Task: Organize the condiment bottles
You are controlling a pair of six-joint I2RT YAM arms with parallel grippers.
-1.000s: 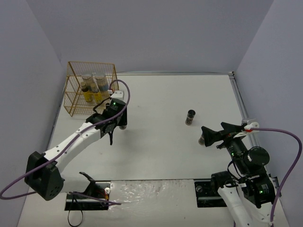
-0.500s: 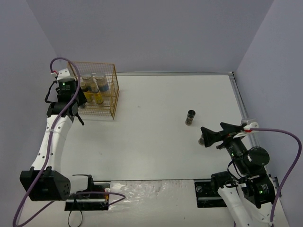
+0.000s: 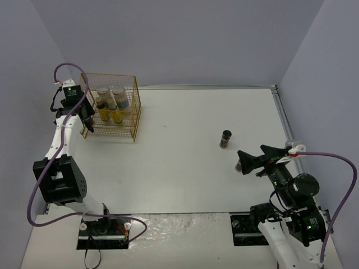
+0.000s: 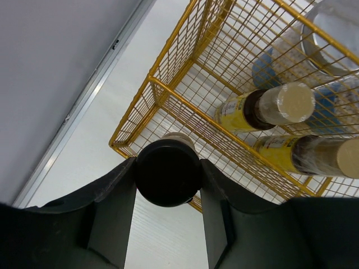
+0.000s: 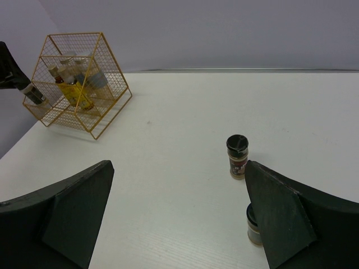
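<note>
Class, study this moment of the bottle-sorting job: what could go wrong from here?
1. The left end effector holds a black-lidded jar right at the gold wire rack; it may catch a wire and shove the rack.
2. Pushed in, it might knock the yellow-labelled bottles inside.
3. The open right end effector hovers high above the table, clear of the other dark jars; a careless move down could tip one.

No writing can be read: the print on the yellow-labelled bottles (image 4: 238,112) is too blurred to make out.
</note>
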